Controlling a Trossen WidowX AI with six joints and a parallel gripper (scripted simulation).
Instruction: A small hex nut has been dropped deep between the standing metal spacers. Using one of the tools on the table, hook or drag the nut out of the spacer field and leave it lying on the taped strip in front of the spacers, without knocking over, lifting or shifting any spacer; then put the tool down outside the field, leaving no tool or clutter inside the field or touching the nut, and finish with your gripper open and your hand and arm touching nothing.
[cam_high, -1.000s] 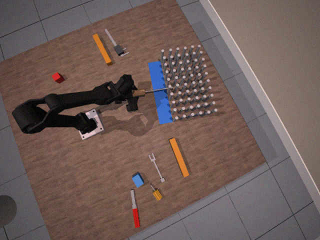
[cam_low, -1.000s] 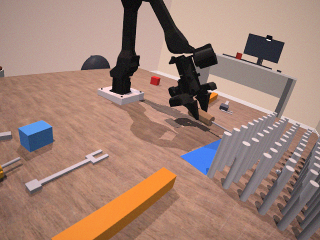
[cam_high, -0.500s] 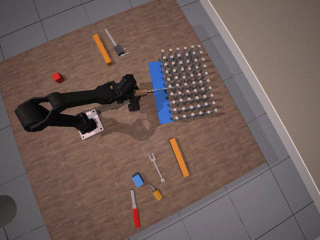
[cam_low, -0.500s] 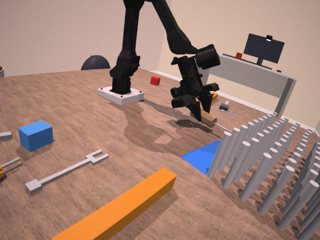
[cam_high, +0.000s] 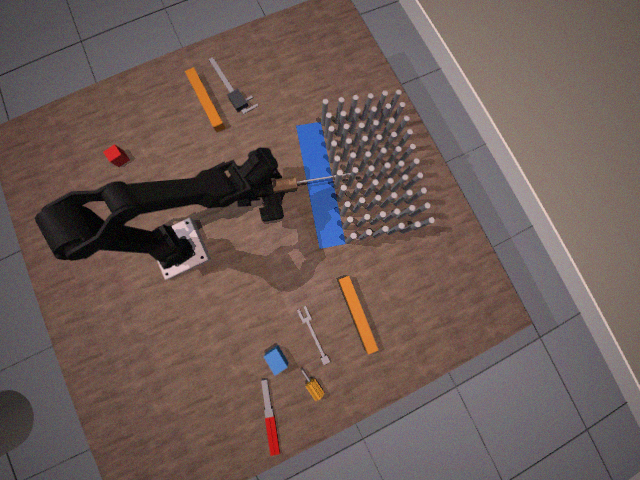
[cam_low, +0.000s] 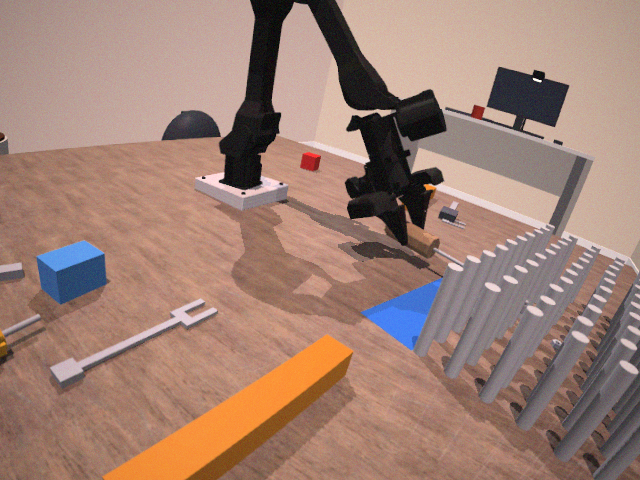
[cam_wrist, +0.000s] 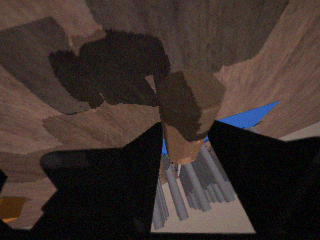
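Note:
My gripper (cam_low: 413, 235) (cam_wrist: 183, 125) is shut on the wooden handle (cam_high: 285, 184) (cam_low: 424, 241) (cam_wrist: 192, 102) of a thin-rod hook tool, held above the table. Its metal rod (cam_high: 315, 180) (cam_low: 449, 257) crosses over the blue taped strip (cam_high: 310, 139) (cam_low: 400, 312) (cam_wrist: 250, 116) and reaches in among the front rows of standing grey spacers (cam_high: 325, 111) (cam_low: 437, 311) (cam_wrist: 196, 186). The spacers hide the rod's far end, and I cannot tell whether it touches any. A small shiny nut (cam_low: 556, 343) shows between spacers, deeper in the field, in the exterior view. All spacers in view stand.
Orange bars (cam_high: 204, 98) (cam_high: 358, 315) (cam_low: 242, 408) lie on either side. A caliper-like tool (cam_high: 237, 99) lies at the upper side. A fork-ended tool (cam_high: 315, 335) (cam_low: 129, 342), blue block (cam_high: 276, 360) (cam_low: 72, 271), yellow-handled screwdriver (cam_high: 314, 389) and red-handled tool (cam_high: 271, 434) lie opposite. A red cube (cam_high: 116, 155) (cam_low: 310, 161) sits behind.

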